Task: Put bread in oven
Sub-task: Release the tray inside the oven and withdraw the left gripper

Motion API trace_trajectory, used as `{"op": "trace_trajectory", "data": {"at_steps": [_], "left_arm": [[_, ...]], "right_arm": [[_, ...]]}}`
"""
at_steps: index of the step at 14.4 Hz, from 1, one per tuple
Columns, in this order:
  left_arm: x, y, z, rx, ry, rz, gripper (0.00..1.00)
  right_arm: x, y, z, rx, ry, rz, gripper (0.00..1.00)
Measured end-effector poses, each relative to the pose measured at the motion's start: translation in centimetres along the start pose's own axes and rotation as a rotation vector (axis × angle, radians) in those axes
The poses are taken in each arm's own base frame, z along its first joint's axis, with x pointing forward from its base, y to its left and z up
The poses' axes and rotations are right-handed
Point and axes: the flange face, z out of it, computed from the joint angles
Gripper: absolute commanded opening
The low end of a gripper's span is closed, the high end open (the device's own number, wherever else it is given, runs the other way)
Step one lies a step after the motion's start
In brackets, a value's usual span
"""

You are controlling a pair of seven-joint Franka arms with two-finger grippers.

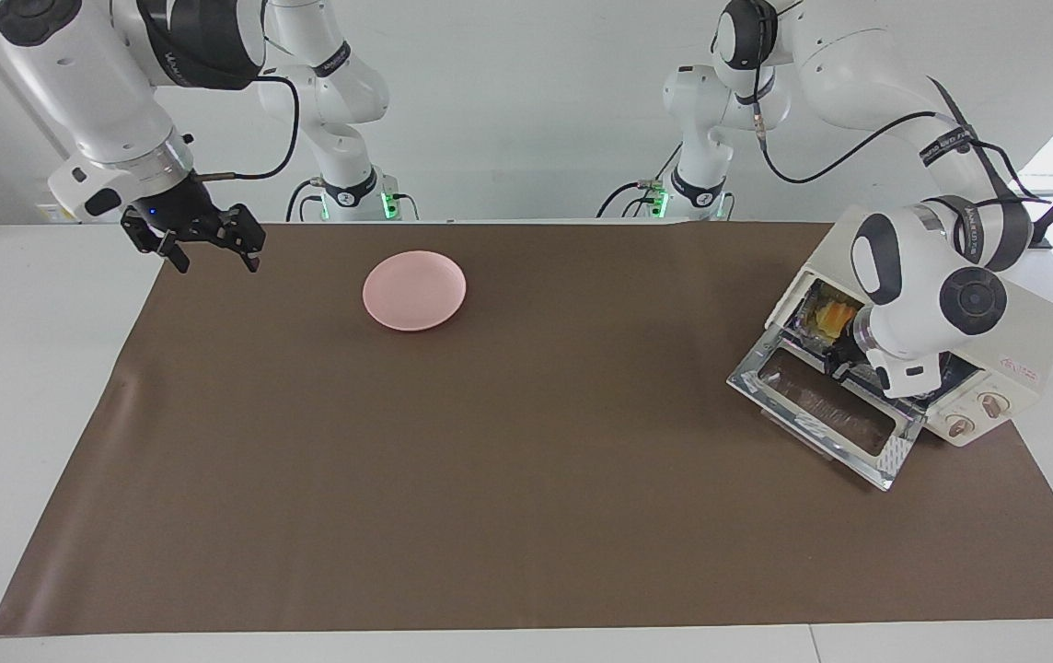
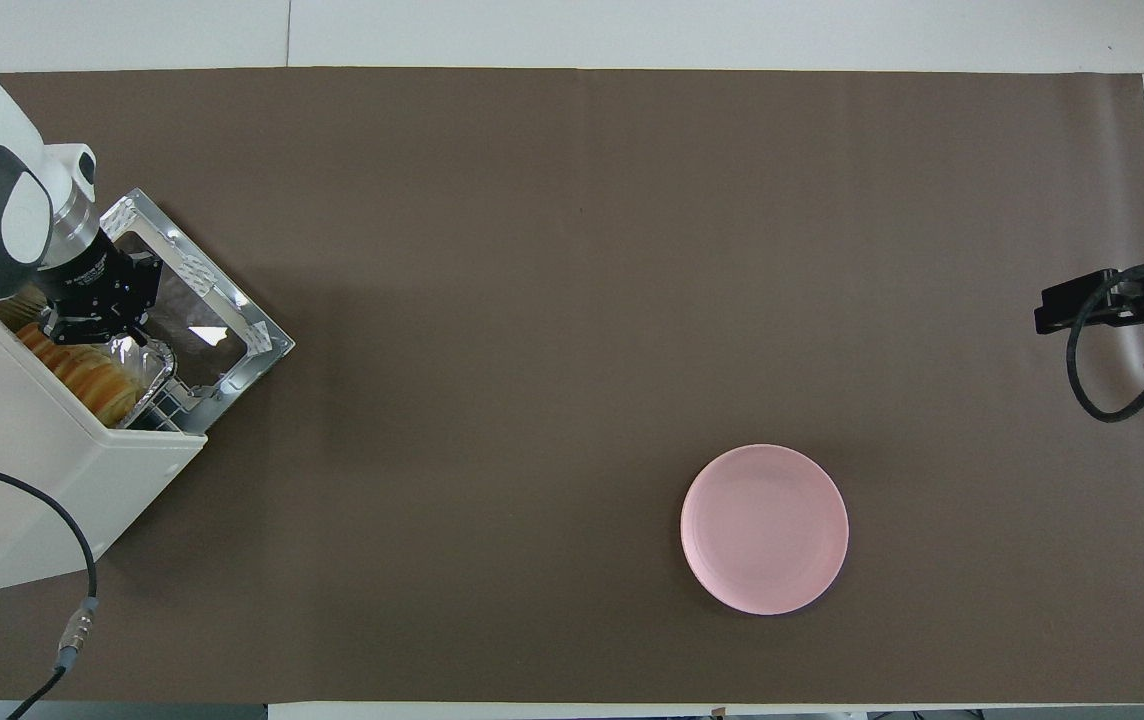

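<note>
Brown matte paper (image 1: 490, 460) covers most of the table where we're looking from the facing camera, smooth apart from a faint crease near the right arm's end. Starting at that end, we've got the right gripper (image 1: 210, 253), black and angular, hanging over the corner of the mat with its fingers spread wide and nothing in them; that arm is just waiting. Next along is a round pink plate (image 1: 414, 290), glossy and shallow, sitting bare on the paper, close to the robots' edge.

Then a long stretch of plain mat until the left arm's end, where the boxy cream oven (image 1: 1024, 354) sits at an angle, its shiny chrome-framed glass door (image 1: 826, 405) dropped flat open. The left gripper (image 1: 838, 361) is at the oven mouth, fingertips pinched shut on the rim of a crinkly silver foil tray (image 2: 144, 352). The bread (image 2: 82, 370), a ridged golden loaf, lies in that tray, mostly inside the oven cavity now with only its segmented top peeking out.
</note>
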Motion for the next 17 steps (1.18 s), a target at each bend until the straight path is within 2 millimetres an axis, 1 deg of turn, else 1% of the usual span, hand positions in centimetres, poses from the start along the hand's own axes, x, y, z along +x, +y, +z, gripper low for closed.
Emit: {"op": "trace_trajectory", "data": {"at_steps": [4, 7, 8, 9, 15, 17], "left_arm": [[0.1, -0.4, 0.6, 0.034, 0.014, 0.034, 0.0], [0.2, -0.7, 0.6, 0.039, 0.02, 0.05, 0.0], [0.2, -0.8, 0.5, 0.038, 0.021, 0.057, 0.45], [0.2, -0.8, 0.4, 0.037, 0.021, 0.065, 0.99], [0.1, -0.4, -0.1, 0.012, 0.051, 0.101, 1.0], [0.2, 0.0, -1.1, -0.018, 0.086, 0.144, 1.0]], "right_arm": [[0.0, 0.0, 0.0, 0.0, 0.0, 0.0, 1.0], [0.0, 0.0, 0.0, 0.0, 0.0, 0.0, 1.0], [0.0, 0.0, 0.0, 0.0, 0.0, 0.0, 1.0], [0.0, 0.0, 0.0, 0.0, 0.0, 0.0, 1.0], [0.0, 0.0, 0.0, 0.0, 0.0, 0.0, 1.0], [0.0, 0.0, 0.0, 0.0, 0.0, 0.0, 1.0]]}}
